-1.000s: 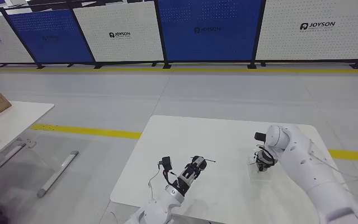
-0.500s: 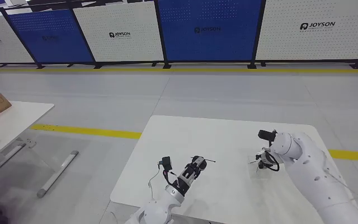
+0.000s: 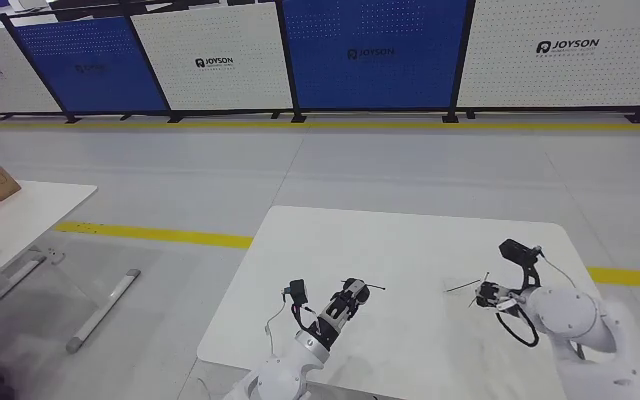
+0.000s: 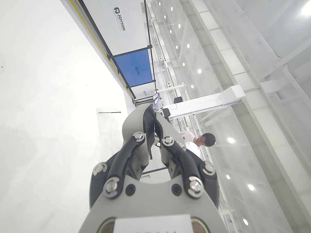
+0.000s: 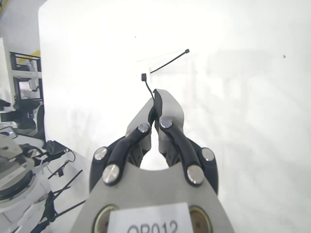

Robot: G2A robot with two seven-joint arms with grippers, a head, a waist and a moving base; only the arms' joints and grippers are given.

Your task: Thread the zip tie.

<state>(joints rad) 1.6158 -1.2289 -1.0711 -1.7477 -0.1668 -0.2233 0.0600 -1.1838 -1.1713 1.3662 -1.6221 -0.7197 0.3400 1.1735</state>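
You have the right arm low over the right near part of the desk [image 3: 400, 240], forearm pointing left. Right end effector [image 5: 155, 94] closed on a black zip tie [image 5: 147, 86], head sticking out just past the fingertips. Second zip tie [image 5: 170, 61] lies flat on the desk just beyond. Left arm rises from the near edge, pointing far-right; left end effector [image 4: 151, 112] closed, pads together.

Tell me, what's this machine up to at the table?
It is handling black zip ties on a white table. Its right end effector is shut on a zip tie, the head sticking out past the tips. A second zip tie lies on the table just beyond. The left end effector is shut, with a third zip tie near it. No tie looks threaded yet.
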